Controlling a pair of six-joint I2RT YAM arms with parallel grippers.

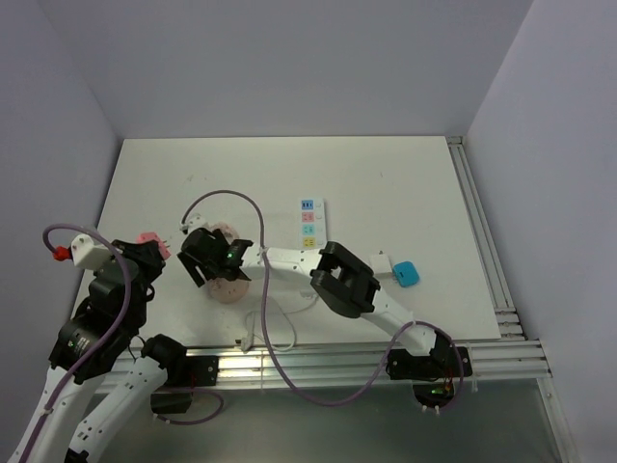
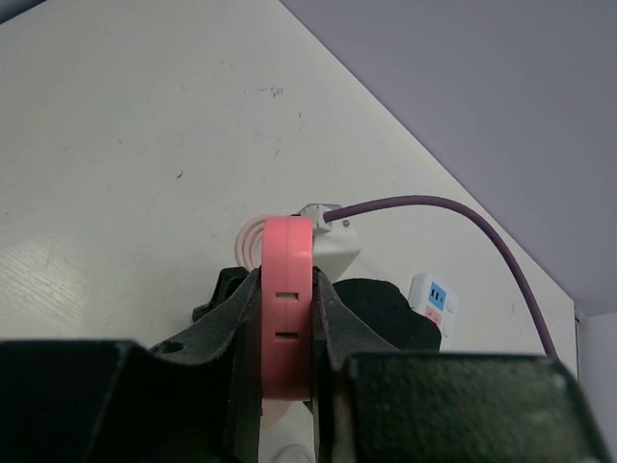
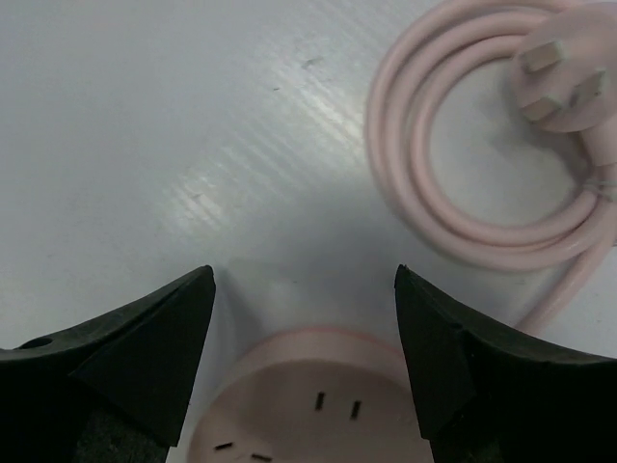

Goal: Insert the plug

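Holding pink plug (image 2: 286, 246) edge-on, left hand (image 2: 286, 282) is clamping its flat faces.
Likely light, slick; right hand (image 3: 304, 280) is hovering wide over socket (image 3: 308, 391).

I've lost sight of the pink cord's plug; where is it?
In the right wrist view it is at the upper right: the plug lies beside its coiled cord, beyond the open right gripper.

Top view had even, diffuse overhead light. The white surface (image 1: 386, 193) read bright, and I saw only soft shadows under the arms (image 1: 347, 280). Right wrist showed a streaky glare patch on the surface and a soft shadow between the jaws. Jaws in both wrist views were near-black, with the detail crushed. Left wrist foreground looked blurred, but its background was sharp enough.
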